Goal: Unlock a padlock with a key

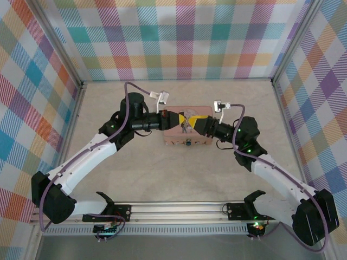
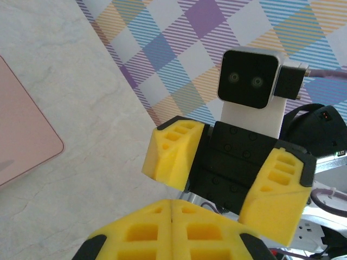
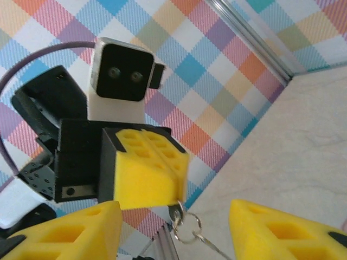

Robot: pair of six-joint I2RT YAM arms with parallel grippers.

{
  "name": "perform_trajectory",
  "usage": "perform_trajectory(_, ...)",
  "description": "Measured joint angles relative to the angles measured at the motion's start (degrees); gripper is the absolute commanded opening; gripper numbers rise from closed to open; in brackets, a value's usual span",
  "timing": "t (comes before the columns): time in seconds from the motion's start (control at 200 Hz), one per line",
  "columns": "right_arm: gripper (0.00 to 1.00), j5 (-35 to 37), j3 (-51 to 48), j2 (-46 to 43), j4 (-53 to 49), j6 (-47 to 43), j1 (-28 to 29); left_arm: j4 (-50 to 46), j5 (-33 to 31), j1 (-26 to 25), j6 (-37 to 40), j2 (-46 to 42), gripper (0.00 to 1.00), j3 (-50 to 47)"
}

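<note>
Left pincer (image 3: 167,184): yellow fingers pressed flat together, pinching a small metal key at the very tip.
Key (image 3: 176,212): poking out under the left pincer's closed tip, with a ring hung from it.
Key ring (image 3: 187,222): dangling free just below the key, a thin wire loop trailing off to the lower right.
Right pincer (image 2: 214,190): jaws standing apart, nothing between the pads; facing the left pincer tip to tip, near but not touching.
Right fingers (image 3: 70,230): one on each side of the dangling ring in the right wrist view, apart from it.
Padlock: cannot be told for sure; tiny grey metal bits (image 1: 186,128) hanging under the spot where both pincers meet, too small to name.
Pink tin (image 1: 172,140): directly beneath both pincer tips, lying flat on the table (image 1: 162,179).
Plaid wall (image 2: 179,49): behind the right pincer, as seen from the left wrist.
</note>
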Motion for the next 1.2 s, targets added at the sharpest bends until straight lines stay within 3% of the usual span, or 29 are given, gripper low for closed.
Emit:
perform_trajectory(0.17, 0.53, -1.18, -0.02, 0.68, 2.8, 1.49, 0.0, 1.79, 0.7, -0.83, -1.27, -0.02, 0.0, -0.15)
perform_trajectory(0.485, 0.29, -3.61, -0.02, 2.27, 4.15, 2.71, 0.11, 2.93, 0.76, -1.16, -1.73, -0.02, 0.0, -0.52)
perform_trajectory(0.655, 0.3, -4.33, 0.0, 2.38, 4.13, 2.78, 0.11, 4.11, 0.74, -1.18, -2.51, -0.02, 0.0, -1.27)
perform_trajectory(0.815, 0.23, -5.11, 0.02, 3.52, 4.37, 2.8, 0.28, 4.9, 0.44, -1.18, -2.93, -0.07, 0.0, -2.05)
perform_trajectory(0.96, 0.08, -5.29, 0.02, 3.65, 4.26, 2.71, 0.35, 4.96, -0.09, -1.18, -2.95, -0.35, 0.0, -2.38)
perform_trajectory(1.06, 0.08, -5.44, 0.02, 3.65, 4.59, 2.56, 0.37, 4.96, -0.33, -1.18, -2.99, -1.01, 0.0, -2.6)
perform_trajectory(1.2, 0.0, -5.68, 0.07, 3.65, 4.74, 2.34, 0.46, 5.14, -0.55, -1.18, -3.17, -1.38, 0.0, -2.93)
